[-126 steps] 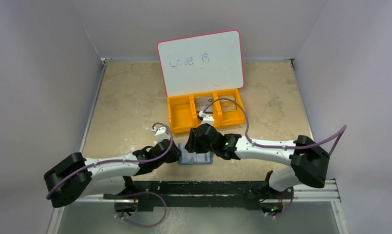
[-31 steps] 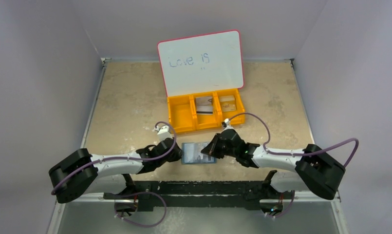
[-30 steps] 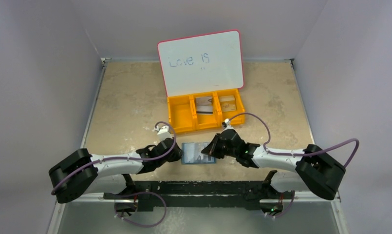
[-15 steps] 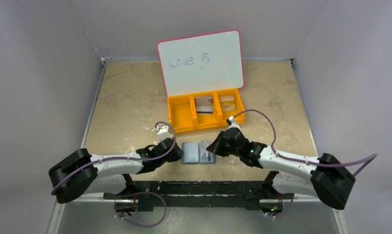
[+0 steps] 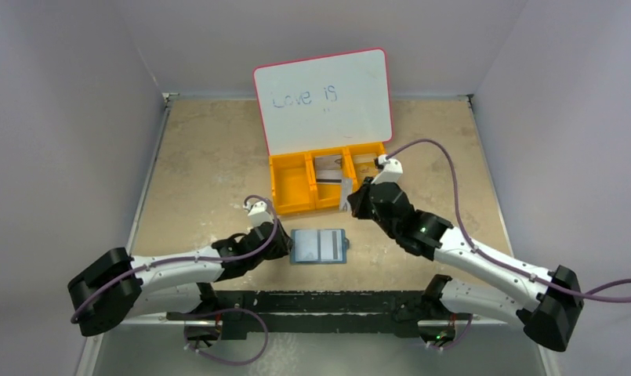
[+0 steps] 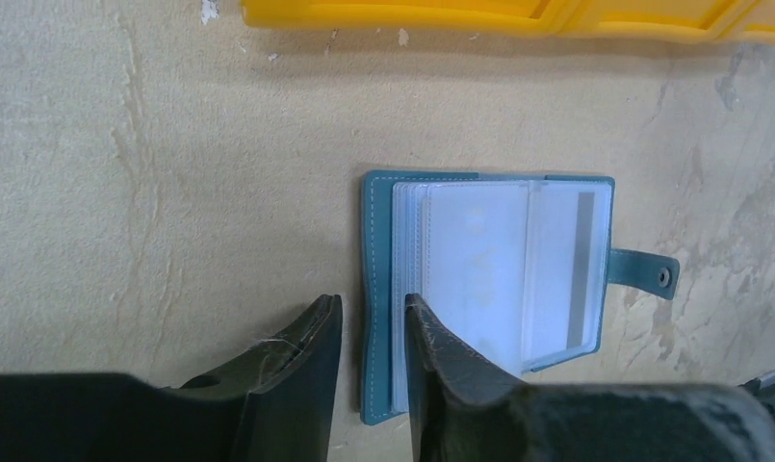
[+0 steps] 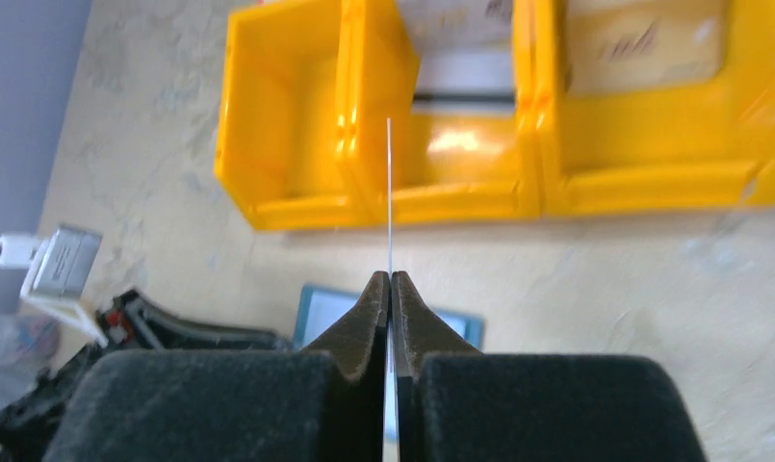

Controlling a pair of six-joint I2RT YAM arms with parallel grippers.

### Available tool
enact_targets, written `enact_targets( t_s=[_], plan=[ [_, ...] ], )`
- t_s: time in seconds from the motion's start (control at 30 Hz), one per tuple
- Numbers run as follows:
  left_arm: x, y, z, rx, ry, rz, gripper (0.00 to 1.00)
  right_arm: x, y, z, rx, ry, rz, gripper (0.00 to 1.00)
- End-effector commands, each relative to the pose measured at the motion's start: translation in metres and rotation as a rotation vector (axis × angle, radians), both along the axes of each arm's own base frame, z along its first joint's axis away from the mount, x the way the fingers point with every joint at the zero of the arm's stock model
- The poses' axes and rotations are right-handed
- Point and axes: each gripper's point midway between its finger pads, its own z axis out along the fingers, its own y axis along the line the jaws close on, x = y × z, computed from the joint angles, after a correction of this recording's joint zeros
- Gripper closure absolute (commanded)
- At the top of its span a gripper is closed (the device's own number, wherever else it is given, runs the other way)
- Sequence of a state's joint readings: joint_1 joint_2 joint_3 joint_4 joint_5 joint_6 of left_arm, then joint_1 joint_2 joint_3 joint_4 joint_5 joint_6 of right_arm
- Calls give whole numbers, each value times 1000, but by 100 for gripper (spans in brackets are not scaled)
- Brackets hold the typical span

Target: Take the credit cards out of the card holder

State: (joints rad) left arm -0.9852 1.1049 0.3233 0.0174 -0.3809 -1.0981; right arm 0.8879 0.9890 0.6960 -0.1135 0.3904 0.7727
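The teal card holder point(image 5: 320, 245) lies open and flat on the table, its clear sleeves point(image 6: 479, 274) up and its snap tab point(image 6: 643, 269) to the right. My left gripper point(image 6: 369, 303) stands open, straddling the holder's left edge without pinching it. My right gripper point(image 7: 391, 277) is shut on a thin credit card point(image 7: 390, 183), seen edge-on. In the top view that card point(image 5: 346, 196) hangs upright at the orange bin's front wall. More credit cards lie in the bin: greyish ones point(image 5: 328, 168) in the middle compartment and tan ones point(image 5: 367, 164) in the right.
The orange three-compartment bin point(image 5: 290, 205) stands just beyond the card holder; its left compartment point(image 7: 287, 125) holds nothing. A pink-rimmed whiteboard point(image 5: 324, 98) leans behind it. Grey walls close in the table on both sides and at the back.
My right gripper has risen off the card holder with a card and moved back toward the bin. My left jaws have parted and let go of the holder's edge.
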Motion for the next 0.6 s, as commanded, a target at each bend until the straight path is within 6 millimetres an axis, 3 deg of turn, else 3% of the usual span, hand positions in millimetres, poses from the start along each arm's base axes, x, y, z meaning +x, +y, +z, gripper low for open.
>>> enact_targets(
  t_s=[0.0,0.17,0.4,0.57],
  plan=[
    [6,3,14,9,-48,10,68,41,-36,53,-250,-244,-73,100],
    [9,6,25,-2,-79,25,65,81,-44,91,-291,-370,1,100],
    [11,11,36,16,-103,33,65,104,-16,118,-492,-571,287,100],
    [12,16,39,48,-114,34,65,111,0,94,-726,-585,557,100]
  ],
)
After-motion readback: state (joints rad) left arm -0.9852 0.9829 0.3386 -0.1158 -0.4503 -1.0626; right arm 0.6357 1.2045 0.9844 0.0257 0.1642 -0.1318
